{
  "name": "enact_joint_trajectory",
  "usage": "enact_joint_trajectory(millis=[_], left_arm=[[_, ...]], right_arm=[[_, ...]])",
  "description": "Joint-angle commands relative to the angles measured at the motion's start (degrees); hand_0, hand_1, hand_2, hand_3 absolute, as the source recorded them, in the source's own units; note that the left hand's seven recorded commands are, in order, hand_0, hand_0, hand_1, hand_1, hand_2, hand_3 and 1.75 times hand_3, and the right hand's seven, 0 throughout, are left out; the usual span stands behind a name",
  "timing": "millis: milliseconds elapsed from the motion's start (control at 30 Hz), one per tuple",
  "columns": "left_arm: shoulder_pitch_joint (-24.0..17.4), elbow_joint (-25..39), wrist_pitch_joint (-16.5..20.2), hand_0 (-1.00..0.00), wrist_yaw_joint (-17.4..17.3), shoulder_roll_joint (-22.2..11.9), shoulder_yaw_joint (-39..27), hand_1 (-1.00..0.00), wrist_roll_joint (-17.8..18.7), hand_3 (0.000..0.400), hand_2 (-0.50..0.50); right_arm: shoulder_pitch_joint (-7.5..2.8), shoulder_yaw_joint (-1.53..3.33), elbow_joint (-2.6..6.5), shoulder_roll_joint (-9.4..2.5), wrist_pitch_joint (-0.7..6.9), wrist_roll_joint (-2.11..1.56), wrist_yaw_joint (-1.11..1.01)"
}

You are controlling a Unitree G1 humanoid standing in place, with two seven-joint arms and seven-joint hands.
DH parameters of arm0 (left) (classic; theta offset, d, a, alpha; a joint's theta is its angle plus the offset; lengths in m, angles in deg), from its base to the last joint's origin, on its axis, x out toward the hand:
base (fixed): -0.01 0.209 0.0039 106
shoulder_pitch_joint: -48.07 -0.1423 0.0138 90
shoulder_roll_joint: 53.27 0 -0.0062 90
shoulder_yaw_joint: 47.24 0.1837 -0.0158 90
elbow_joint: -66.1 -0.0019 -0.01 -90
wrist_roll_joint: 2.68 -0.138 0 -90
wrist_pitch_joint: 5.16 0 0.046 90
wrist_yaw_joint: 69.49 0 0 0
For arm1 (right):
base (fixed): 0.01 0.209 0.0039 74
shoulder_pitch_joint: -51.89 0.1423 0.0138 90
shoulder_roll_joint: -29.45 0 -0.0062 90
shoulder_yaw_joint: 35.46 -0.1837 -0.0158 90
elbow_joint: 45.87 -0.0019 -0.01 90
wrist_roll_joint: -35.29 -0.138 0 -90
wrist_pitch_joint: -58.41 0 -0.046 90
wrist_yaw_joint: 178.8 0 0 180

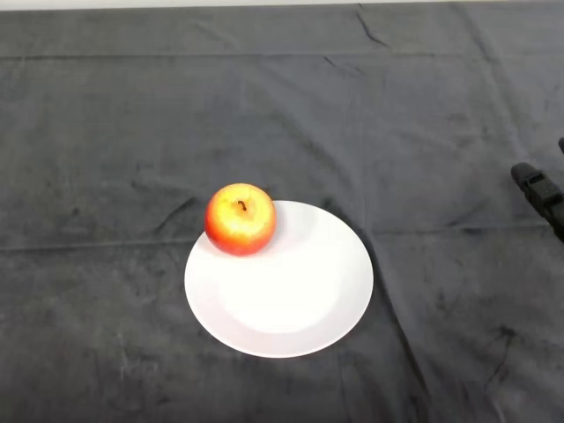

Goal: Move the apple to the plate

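Apple perched on the plate's edge

The red-and-yellow apple (240,218) sits stem-up on the far left rim of the white plate (295,304), part of it hanging over the dark cloth (123,115). I'd judge the move all but done. To finish well, the apple wants easing gently toward the plate's middle, pushed low so it doesn't roll off the sloping rim. A black object (539,189) pokes in at the right edge; I can't tell what it is.

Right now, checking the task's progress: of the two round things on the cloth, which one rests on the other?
The red-yellow apple: it sits on the upper-left rim of the flat white plate, stem up.
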State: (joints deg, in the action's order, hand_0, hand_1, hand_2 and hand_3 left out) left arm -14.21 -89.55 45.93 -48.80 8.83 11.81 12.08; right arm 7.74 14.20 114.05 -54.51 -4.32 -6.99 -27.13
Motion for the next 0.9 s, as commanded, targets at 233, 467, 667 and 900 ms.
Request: enact_joint_trajectory(millis=[233, 467, 667, 900], left_arm=[[1.0, -2.9, -2.1, 0.0, 2.7, -5.2, -1.6, 0.0, -0.6, 0.0, 0.0], [1.1, -3.4, -2.7, 0.0, 3.3, -5.0, -1.5, 0.0, -1.2, 0.0, 0.0], [1.5, -3.6, -2.7, 0.0, 3.3, -4.6, -1.2, 0.0, -1.6, 0.0, 0.0], [1.7, -3.8, -2.5, 0.0, 2.5, -4.5, -1.2, 0.0, -1.7, 0.0, 0.0]], right_arm=[[2.84, -1.83, 0.12, 1.21, 0.04, -0.05, -0.36], [2.89, -1.86, 0.25, 1.25, 0.02, -0.03, -0.42], [2.92, -1.87, 0.32, 1.27, 0.0, 0.0, -0.46], [2.94, -1.89, 0.39, 1.29, -0.02, 0.03, -0.5]])
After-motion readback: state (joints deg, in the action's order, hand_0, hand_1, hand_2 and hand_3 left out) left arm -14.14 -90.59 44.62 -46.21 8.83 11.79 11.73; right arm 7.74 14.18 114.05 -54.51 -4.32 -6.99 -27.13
